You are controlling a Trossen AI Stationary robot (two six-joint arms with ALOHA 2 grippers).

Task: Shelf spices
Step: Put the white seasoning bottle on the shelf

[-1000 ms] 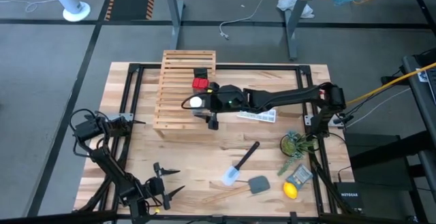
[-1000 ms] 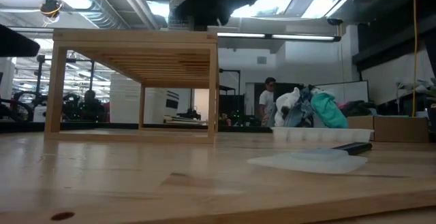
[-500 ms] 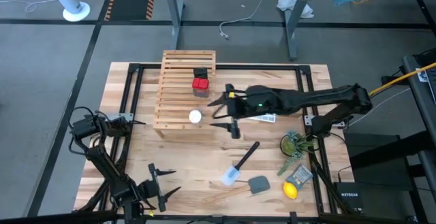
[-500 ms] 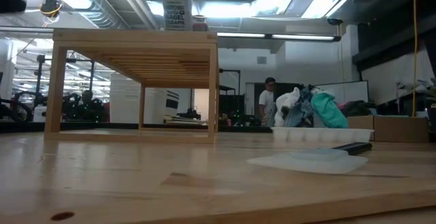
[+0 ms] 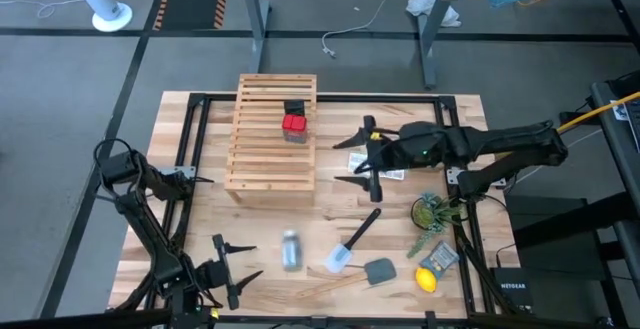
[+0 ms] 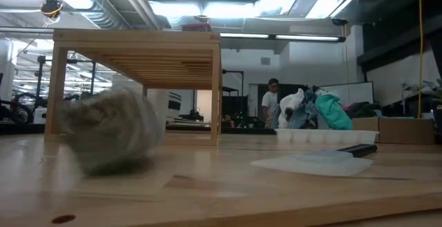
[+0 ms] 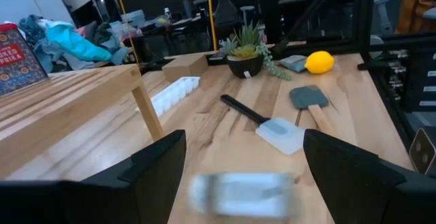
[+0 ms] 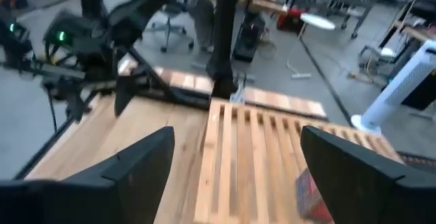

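The right gripper [image 5: 361, 159] hangs wide open and empty beside the shelf [image 5: 271, 132], which bears the red spice box [image 5: 293, 123] and black container [image 5: 294, 108]. The clear jar [image 5: 291, 250] lies blurred on the table [image 5: 400, 269] near the left gripper [image 5: 236, 265], also spread open.

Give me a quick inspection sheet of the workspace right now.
Surface: wooden table.
Job's things: red box and black container on the shelf; clear jar lies blurred on the table, off the shelf.
Clutter: spatula, lemon, plant, ice-cube tray.
Grippers: left gripper open, near the jar; right gripper open, beside the shelf.
Cables: yellow cable, right edge.
Surroundings: person beyond the table; white fan.
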